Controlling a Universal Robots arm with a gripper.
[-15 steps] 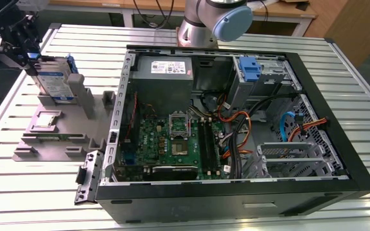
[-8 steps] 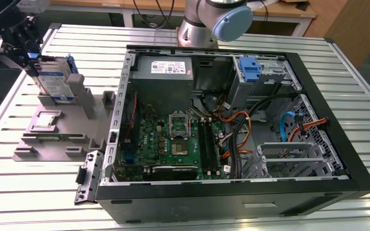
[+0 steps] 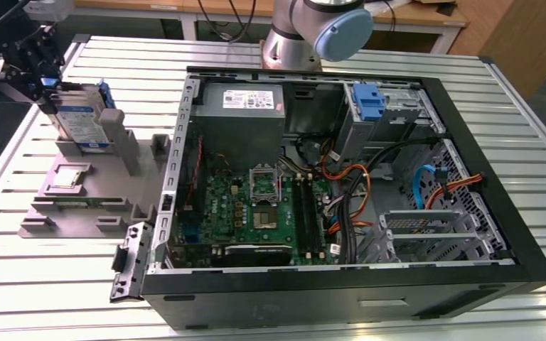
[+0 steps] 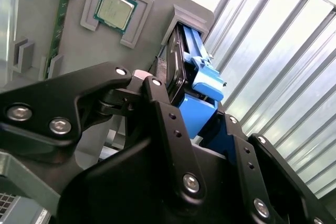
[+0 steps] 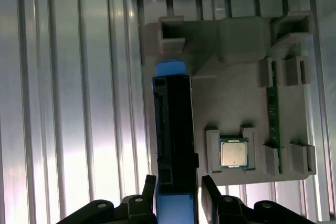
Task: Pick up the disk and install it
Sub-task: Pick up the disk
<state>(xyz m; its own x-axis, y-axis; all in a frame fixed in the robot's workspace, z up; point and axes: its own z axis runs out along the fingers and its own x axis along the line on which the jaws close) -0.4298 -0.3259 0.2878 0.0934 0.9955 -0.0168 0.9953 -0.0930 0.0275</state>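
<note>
Claw (image 5: 178, 181) slightly open, straddling upright disk (image 5: 173, 124), standing in grey holder (image 5: 236, 103)

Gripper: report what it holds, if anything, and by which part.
It cannot be told. The gripper straddles the upper end of the disk, which stands on edge in the grey holder; whether it grips is unclear.

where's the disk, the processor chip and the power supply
blue-framed silver disk (image 3: 74, 117): exterior view, label face
square silver processor chip (image 5: 233, 154): first wrist view, lower right
grey metal power supply box (image 3: 249, 98): exterior view, white label
</note>
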